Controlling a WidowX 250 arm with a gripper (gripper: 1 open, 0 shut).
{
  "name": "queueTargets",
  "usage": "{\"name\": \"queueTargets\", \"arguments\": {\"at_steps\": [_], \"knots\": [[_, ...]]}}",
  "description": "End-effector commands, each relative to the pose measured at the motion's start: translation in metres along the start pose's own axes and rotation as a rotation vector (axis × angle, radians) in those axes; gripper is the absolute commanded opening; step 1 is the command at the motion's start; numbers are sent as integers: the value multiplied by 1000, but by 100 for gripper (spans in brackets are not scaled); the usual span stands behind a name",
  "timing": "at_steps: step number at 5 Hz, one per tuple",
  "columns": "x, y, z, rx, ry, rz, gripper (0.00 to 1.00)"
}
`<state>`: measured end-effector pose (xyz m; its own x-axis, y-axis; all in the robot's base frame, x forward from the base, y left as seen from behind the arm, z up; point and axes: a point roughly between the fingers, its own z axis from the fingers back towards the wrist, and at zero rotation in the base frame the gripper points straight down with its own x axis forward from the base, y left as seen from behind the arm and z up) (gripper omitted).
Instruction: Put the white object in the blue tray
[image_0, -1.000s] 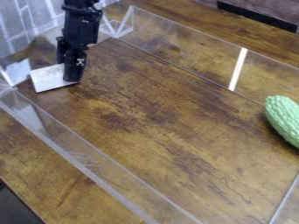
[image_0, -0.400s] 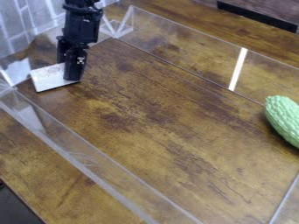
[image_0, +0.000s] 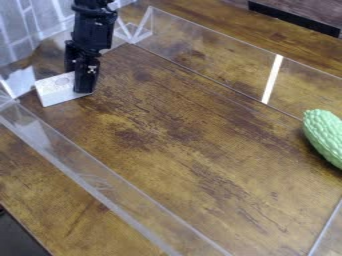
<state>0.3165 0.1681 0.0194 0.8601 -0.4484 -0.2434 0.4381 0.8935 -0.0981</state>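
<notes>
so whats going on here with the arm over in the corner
A single robot arm has its black gripper pointed down at the far left of the wooden table, right at a small white object lying flat there. Whether the fingers are closed on the block or just beside it is hard to tell from this view. A bumpy green vegetable sits untouched at the right edge. No blue tray shows in this view, so the block has not been placed yet.
</notes>
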Motion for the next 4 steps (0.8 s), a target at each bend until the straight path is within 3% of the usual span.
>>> {"name": "queueTargets", "arguments": {"at_steps": [1, 4], "knots": [[0, -6, 5, -2, -8, -13, 100], [12, -25, 17, -7, -20, -47, 100]]}}
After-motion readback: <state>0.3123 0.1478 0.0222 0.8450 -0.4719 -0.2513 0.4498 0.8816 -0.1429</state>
